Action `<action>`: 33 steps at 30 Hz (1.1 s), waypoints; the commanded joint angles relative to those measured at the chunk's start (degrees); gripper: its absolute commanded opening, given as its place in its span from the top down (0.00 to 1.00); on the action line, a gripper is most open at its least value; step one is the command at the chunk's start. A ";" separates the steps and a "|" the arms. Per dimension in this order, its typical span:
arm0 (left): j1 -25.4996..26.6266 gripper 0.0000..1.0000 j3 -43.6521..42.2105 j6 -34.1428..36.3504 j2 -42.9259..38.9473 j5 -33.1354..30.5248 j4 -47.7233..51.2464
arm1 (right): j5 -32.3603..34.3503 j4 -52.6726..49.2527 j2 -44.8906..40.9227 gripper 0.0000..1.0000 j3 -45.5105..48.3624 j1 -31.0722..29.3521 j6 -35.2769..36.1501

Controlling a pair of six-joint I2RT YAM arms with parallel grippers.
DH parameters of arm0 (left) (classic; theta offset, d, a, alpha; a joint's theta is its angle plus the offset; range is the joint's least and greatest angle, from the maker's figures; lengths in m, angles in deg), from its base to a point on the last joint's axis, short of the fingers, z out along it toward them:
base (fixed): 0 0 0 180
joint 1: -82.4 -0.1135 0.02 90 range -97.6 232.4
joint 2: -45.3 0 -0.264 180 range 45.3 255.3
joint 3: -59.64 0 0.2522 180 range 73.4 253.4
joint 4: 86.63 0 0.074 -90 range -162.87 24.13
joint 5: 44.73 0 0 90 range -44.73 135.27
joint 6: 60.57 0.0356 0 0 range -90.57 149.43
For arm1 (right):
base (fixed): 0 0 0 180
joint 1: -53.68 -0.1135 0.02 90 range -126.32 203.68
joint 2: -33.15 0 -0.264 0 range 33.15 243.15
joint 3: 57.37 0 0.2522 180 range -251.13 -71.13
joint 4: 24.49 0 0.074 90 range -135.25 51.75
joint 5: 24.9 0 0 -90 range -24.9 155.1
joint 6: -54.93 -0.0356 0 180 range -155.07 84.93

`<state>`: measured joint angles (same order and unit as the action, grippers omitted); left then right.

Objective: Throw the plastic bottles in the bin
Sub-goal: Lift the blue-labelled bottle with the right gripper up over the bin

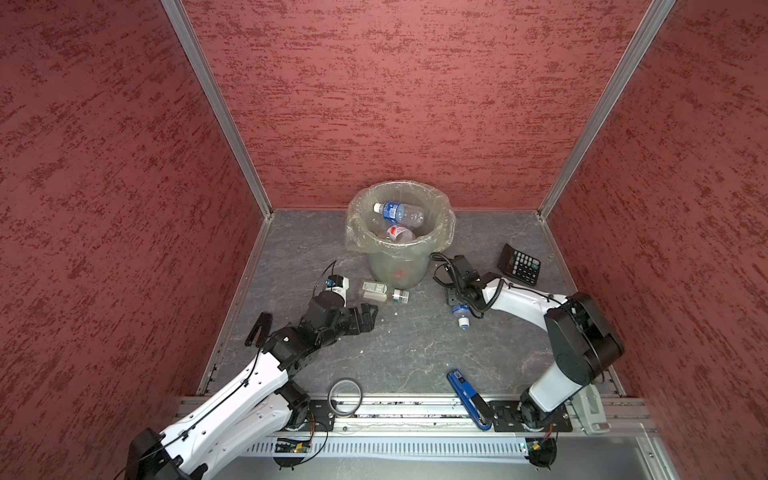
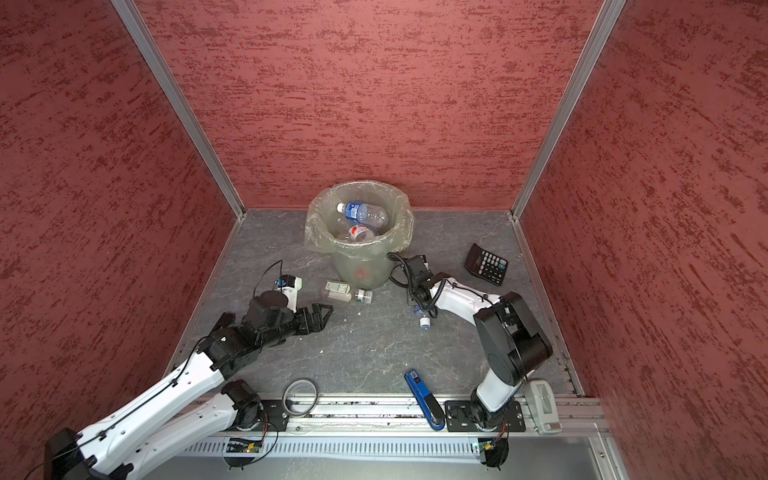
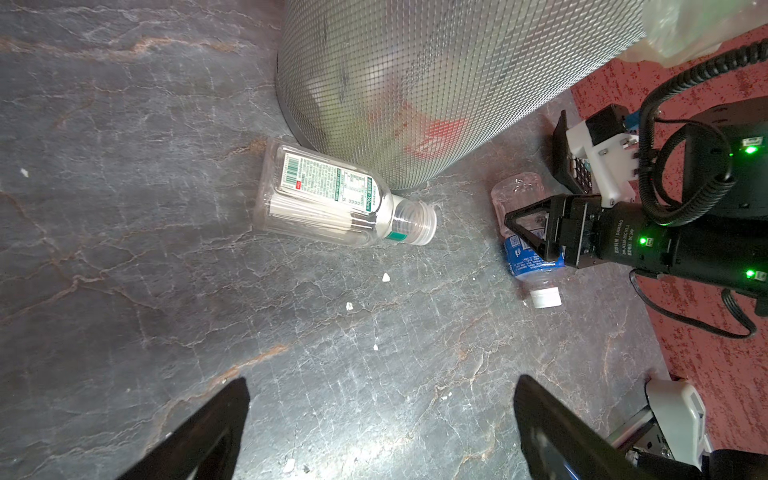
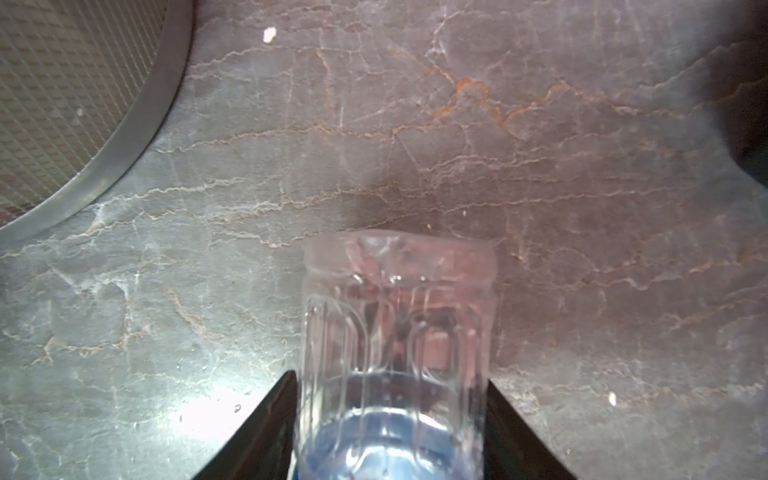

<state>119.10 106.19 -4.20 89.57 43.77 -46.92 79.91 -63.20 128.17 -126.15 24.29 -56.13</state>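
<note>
Left gripper [image 1: 366, 318]: held well above the grey stone-pattern tabletop [image 1: 407, 353], jaws fully spread, nothing between them. Grey ring [image 1: 330, 397] lies on the near edge, by the rail. Just ahead of the left gripper, a clear bottle with a green-and-white label [image 1: 376, 291] lies on its side, just beside the foot of the bin [image 1: 399, 266]; whether the two touch I cannot tell. The bin stands mid-table at the back, with a clear bag folded over its rim. Inside it: a blue-labelled bottle with a white cap [image 1: 397, 212] and, under that, a red-and-white-labelled bottle [image 1: 399, 232]. Right of the bin, a small blue-labelled bottle [image 1: 460, 311] lies flat on the table with its white cap toward the near edge. Right gripper [image 4: 390, 378]: down over this bottle, jaws closing around both of its sides; the bottle rests on the table. Blue-and-black stapler-like tool [image 1: 461, 386]: near edge, right of centre. Black calculator [image 1: 519, 264]: far right, well apart from the bottles.
</note>
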 commanded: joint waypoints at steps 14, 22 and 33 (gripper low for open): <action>0.02 0.00 -0.66 0.23 0.92 0.48 -0.58 | -3.77 -0.92 -22.96 0.56 5.03 0.34 -1.82; 0.25 0.00 -0.44 -0.15 2.56 0.70 -1.69 | -1.87 -6.32 -42.11 0.56 2.61 -4.29 -3.05; 0.97 0.01 0.21 -0.97 5.14 0.19 -1.74 | 2.13 -4.91 -55.37 0.56 -4.30 -14.40 -0.60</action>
<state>119.74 105.98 -4.73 94.75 43.93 -47.62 80.70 -69.85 74.71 -128.88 11.33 -57.64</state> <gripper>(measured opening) 0.996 0.536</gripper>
